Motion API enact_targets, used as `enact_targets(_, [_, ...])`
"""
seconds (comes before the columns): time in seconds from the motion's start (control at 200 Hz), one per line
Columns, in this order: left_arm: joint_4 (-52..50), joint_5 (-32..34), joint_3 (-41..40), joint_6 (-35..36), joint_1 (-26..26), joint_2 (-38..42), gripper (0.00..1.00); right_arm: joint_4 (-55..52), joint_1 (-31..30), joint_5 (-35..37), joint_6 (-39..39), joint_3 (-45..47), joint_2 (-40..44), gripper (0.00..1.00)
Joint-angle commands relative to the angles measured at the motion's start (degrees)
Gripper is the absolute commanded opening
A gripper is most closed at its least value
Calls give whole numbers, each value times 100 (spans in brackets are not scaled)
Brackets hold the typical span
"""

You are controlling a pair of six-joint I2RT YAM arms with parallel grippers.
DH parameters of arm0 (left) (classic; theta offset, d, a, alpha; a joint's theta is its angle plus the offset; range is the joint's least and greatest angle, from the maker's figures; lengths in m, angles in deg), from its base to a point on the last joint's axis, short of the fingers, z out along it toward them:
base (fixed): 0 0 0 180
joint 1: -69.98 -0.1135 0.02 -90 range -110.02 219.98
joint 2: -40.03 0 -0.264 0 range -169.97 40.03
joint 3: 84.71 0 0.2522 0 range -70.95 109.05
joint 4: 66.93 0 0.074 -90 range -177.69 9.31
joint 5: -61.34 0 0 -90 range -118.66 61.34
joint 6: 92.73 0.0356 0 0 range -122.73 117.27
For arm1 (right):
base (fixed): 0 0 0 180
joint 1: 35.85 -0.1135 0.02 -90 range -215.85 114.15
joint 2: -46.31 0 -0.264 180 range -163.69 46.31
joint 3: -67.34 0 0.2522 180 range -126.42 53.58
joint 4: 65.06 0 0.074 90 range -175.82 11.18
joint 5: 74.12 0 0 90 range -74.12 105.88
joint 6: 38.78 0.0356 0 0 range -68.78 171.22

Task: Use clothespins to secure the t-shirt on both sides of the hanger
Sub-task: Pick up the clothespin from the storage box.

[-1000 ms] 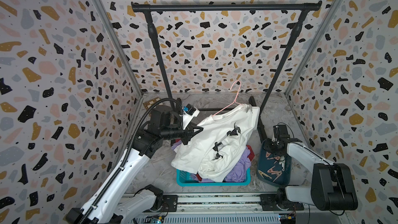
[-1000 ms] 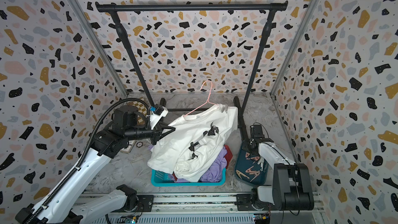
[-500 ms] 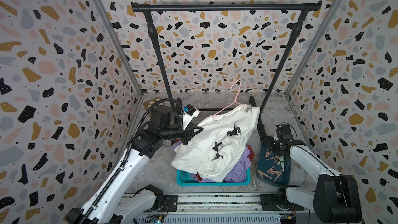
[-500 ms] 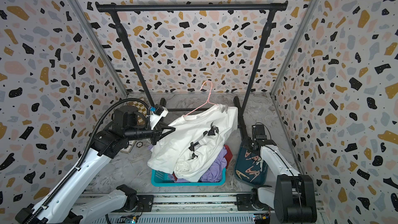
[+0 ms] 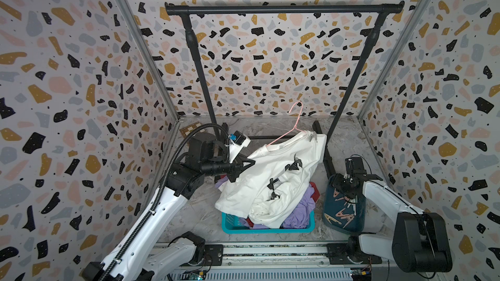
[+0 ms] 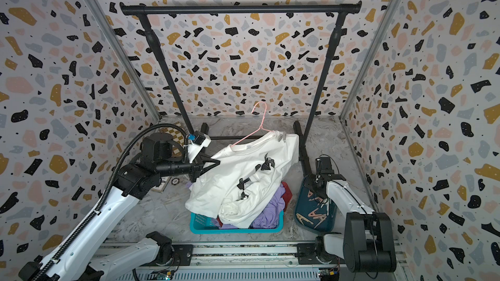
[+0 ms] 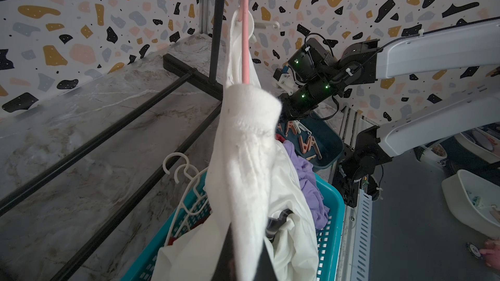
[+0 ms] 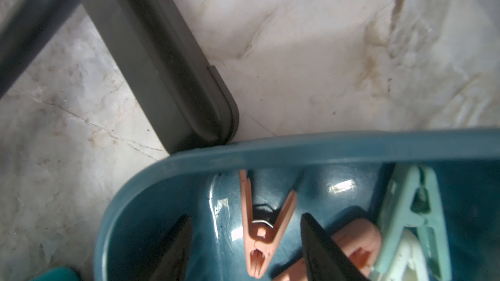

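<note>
In both top views the left gripper (image 5: pixel 243 166) is clamped on 1 shoulder of the white t-shirt (image 5: pixel 273 182). The shirt hangs on a pink hanger (image 5: pixel 296 116) and trails into a teal basket (image 5: pixel 232 223) of clothes. The right gripper (image 5: pixel 345 189) reaches into a dark teal tub (image 5: pixel 351 225) just beside the basket, where the clothespins (image 5: pixel 342 213) lie loose.

In the left wrist view the shirt's shoulder drapes over the hanger's end and partly hides the fingers. 2 white hangers (image 7: pixel 178 166) lie in the basket.

In the right wrist view the 2 black fingers (image 8: pixel 176 247) stand spread, holding nothing. 1 peach clothespin (image 8: pixel 258 236) lies on the tub floor between them, with a gap on either side. A mint clothespin (image 8: pixel 408 212) lies nearby.
</note>
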Motion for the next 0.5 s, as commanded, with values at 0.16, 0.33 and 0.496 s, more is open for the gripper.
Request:
enact_targets(0.16, [419,-157,-45,23,23,170,0,-91,34,46,141,-53,-228,58])
enact_targets(0.33, [423,-168,-54,22,23,169,0,-41,53,155,123,-97,-416,55])
enact_targets(0.496, [428,-167,-63,23,24,179,0,37,72,163,80,-84,-574,47])
